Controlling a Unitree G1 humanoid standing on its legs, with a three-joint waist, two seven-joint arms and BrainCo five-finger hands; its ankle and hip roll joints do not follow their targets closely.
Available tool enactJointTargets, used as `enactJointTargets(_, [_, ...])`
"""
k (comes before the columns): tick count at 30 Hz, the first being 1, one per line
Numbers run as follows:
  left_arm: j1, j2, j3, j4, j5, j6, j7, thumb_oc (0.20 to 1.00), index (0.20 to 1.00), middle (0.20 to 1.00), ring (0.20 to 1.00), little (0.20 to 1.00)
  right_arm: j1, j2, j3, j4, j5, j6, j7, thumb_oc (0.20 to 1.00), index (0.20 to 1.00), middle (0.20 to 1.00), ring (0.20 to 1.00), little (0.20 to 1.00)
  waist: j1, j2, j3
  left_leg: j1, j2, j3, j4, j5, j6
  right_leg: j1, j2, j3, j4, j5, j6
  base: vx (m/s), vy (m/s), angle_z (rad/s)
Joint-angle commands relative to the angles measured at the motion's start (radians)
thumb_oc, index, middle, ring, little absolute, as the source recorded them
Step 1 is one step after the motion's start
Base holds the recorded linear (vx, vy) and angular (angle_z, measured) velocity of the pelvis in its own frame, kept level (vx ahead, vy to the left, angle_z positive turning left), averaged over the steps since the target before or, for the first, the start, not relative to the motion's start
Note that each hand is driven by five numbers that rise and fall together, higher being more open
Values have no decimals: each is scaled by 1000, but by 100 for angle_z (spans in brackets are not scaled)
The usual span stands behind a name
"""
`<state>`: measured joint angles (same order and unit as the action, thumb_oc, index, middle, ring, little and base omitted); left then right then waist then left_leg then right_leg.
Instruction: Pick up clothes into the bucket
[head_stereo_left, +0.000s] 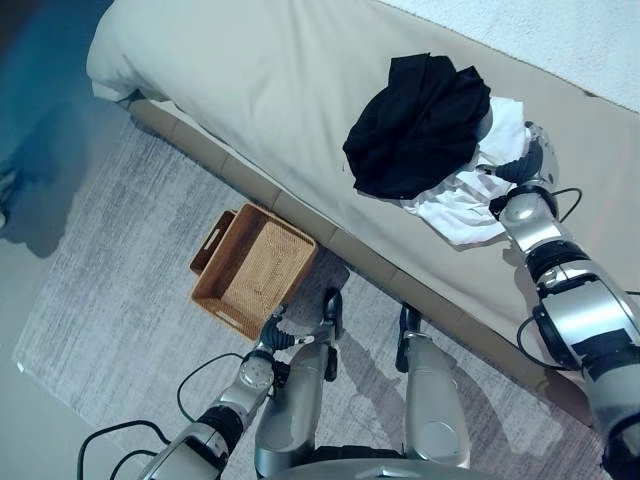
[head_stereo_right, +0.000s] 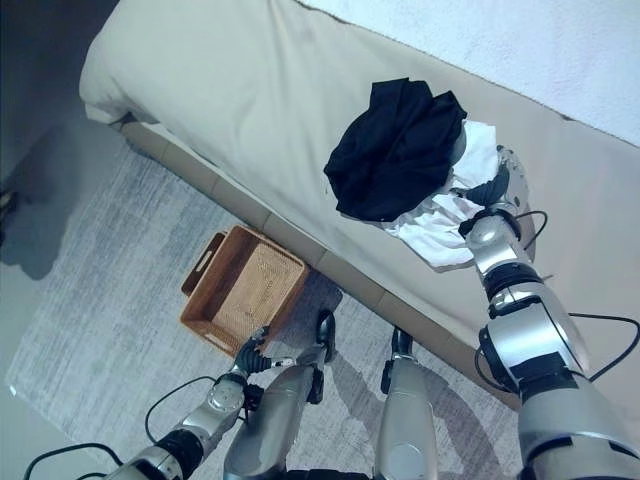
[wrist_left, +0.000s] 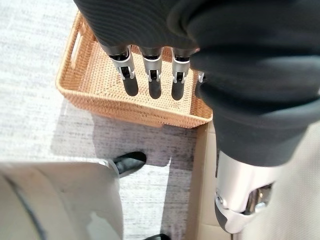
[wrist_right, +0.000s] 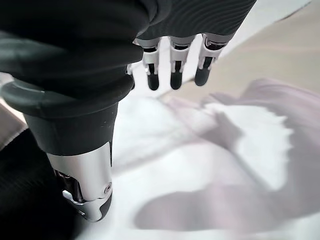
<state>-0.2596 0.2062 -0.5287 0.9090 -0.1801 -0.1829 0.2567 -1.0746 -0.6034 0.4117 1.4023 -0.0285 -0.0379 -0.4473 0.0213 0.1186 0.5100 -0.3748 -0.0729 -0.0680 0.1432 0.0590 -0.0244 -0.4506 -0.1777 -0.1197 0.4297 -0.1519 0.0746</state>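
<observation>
**A:** Right hand (head_stereo_left: 522, 165) is out over the bed (head_stereo_left: 250, 80), hanging just above the white garment (head_stereo_left: 462, 205), fingers straight, nothing gripped.

**B:** And the black garment (head_stereo_left: 418, 125) lies heaped on the white one's ten o'clock side, overlapping it. That's the worry, I'd say: close on white cloth alone and the black piece may drag along, then slide off onto the rug (head_stereo_left: 110, 290).

**A:** Or the fingers pinch bed sheet too. Hard to judge from the wrist view.

**B:** Left hand (wrist_left: 150, 75) hovers relaxed and open beside the wicker basket (head_stereo_left: 250, 270), which sits on the rug at about eight o'clock from the clothes, well apart.

**A:** A long carry, then. A loose grip could shed a trailing sleeve short of the basket's rim.
</observation>
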Motion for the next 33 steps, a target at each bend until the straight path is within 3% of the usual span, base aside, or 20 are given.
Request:
enactJointTargets(1, [21, -1, -9, -41, -27, -10, 3, 1000, 1000, 1000, 1000, 1000, -49, -78, 42, 27, -36, 46, 33, 1000, 1000, 1000, 1000, 1000, -3, -15, 10, -55, -33, -3, 148, -103, 0, 13, -22, 10, -51, 68, 20, -44, 6, 15])
enactJointTargets(4, [30, -6, -12, -43, -26, -10, 2, 1000, 1000, 1000, 1000, 1000, -42, -99, 40, 30, -58, 47, 24, 1000, 1000, 1000, 1000, 1000, -1, -1, 10, -79, -33, -1, 140, -92, -1, -22, -23, 9, -45, 68, 18, -12, 1, 2])
enactJointTargets(5, [29, -6, -16, -36, -28, -8, 1, 1000, 1000, 1000, 1000, 1000, -45, -105, 53, 32, -74, 49, 28, 834, 834, 834, 834, 834, 0, 5, 10, -90, -30, 1, 129, -83, -2, -42, -22, 11, -44, 70, 18, -32, 10, 0])
enactJointTargets(7, [29, -8, -16, -27, -26, -6, 3, 1000, 1000, 1000, 1000, 1000, -43, -113, 54, 31, -76, 45, 28, 200, 200, 200, 200, 200, -1, 9, 10, -101, -29, 4, 125, -78, -2, -59, -22, 15, -41, 71, 18, -18, 4, 0])
enactJointTargets(22, [1, -15, -17, -21, -62, -28, 17, 1000, 1000, 1000, 1000, 1000, -187, -170, 108, -154, 6, -15, -46, 200, 200, 200, 200, 200, -33, -14, 10, -66, -14, -10, 23, -22, -17, -53, -7, 31, -104, 109, 23, -17, -13, -3])
enactJointTargets(29, [2, -2, 1, -26, -76, -35, 23, 1000, 1000, 1000, 1000, 1000, -243, -191, 104, -238, 71, -48, -79, 200, 200, 200, 200, 200, -40, -46, 10, -37, -9, -10, 33, -30, -17, -15, 3, 37, -125, 119, 24, -11, -10, 2])
enactJointTargets(33, [30, 14, 52, 12, -67, -33, 27, 1000, 1000, 1000, 1000, 1000, -239, -241, 77, -432, 46, -61, -138, 200, 200, 200, 200, 200, -49, -85, 6, 13, 4, 6, 46, -52, -17, 41, 20, 51, -152, 127, 30, 6, 7, -13])
